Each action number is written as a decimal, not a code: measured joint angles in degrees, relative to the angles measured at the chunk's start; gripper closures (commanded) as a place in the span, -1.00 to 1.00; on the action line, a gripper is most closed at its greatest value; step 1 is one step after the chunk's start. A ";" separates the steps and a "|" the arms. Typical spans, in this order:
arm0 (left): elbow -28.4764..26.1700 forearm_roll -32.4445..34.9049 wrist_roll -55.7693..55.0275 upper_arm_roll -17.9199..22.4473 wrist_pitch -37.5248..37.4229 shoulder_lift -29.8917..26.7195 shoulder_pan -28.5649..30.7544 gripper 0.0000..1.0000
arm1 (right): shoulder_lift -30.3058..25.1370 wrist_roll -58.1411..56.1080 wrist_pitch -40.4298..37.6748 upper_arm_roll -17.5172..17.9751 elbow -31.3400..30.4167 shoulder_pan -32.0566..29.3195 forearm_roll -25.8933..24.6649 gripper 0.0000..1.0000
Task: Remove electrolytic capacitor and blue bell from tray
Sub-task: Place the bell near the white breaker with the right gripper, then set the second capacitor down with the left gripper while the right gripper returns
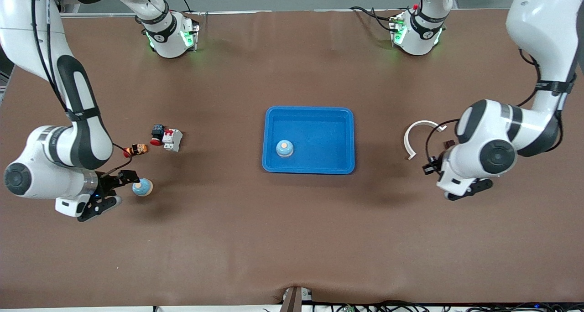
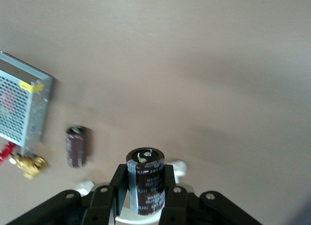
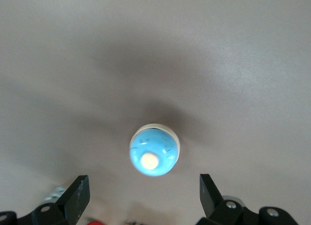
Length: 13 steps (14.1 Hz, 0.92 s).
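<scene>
A dark brown capacitor (image 2: 146, 181) stands upright between the fingers of my left gripper (image 2: 146, 196), which is shut on it over the table at the left arm's end, beside a white curved piece (image 1: 422, 136). In the front view the left gripper (image 1: 433, 167) shows under the arm's wrist. A blue bell (image 1: 142, 187) with a cream button rests on the table at the right arm's end. My right gripper (image 1: 114, 191) hangs open beside it; in the right wrist view the bell (image 3: 154, 150) lies just past the spread fingertips (image 3: 77, 196). Another blue bell (image 1: 284, 148) sits in the blue tray (image 1: 310, 112).
A red-and-white breaker (image 1: 172, 139), a black-and-red button (image 1: 157, 134) and a small orange part (image 1: 137, 149) lie farther from the front camera than the right gripper. Near the left gripper lie a second capacitor (image 2: 77, 146), a metal mesh box (image 2: 22, 106) and a brass fitting (image 2: 29, 165).
</scene>
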 measured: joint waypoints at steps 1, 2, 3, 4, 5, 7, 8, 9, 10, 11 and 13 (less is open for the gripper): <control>-1.59 0.00 1.51 0.02 1.92 0.05 1.78 1.00 | -0.74 2.73 -2.42 0.26 1.55 0.54 0.01 -1.00; -3.28 0.15 2.34 0.02 4.01 0.09 2.91 1.00 | -1.55 5.54 -4.54 0.47 2.72 1.37 0.01 -1.00; -4.94 0.94 2.57 0.02 5.86 0.14 3.57 1.00 | -2.30 8.48 -6.27 0.60 3.53 2.42 0.01 -1.00; -6.41 2.15 2.57 0.02 7.34 0.19 3.95 1.00 | -3.04 11.50 -7.39 0.68 4.02 3.57 0.02 -1.00; -7.79 3.11 2.57 0.02 8.79 0.26 4.26 1.00 | -3.66 14.56 -7.88 0.75 4.21 4.77 0.05 -1.00; -10.72 3.94 2.57 0.03 12.28 0.56 4.67 1.00 | -4.82 20.62 -8.15 0.83 4.28 7.18 0.86 -1.00; -12.02 4.03 2.57 0.04 13.68 0.81 4.69 1.00 | -5.34 23.54 -8.19 0.87 4.33 8.30 1.53 -1.00; -12.99 4.06 2.57 0.03 14.45 1.10 4.69 1.00 | -5.89 26.39 -8.24 0.93 4.35 9.33 2.04 -1.00; -13.60 4.07 2.57 0.03 14.85 1.39 4.69 1.00 | -6.35 29.17 -8.26 0.99 4.37 10.36 2.26 -1.00; -13.91 4.09 2.57 0.03 15.01 1.68 4.69 1.00 | -6.69 32.21 -8.24 1.06 4.43 11.58 2.37 -1.00; -14.19 4.11 2.57 0.04 15.10 2.03 4.70 1.00 | -7.12 38.88 -7.41 1.19 4.49 14.54 2.53 -1.00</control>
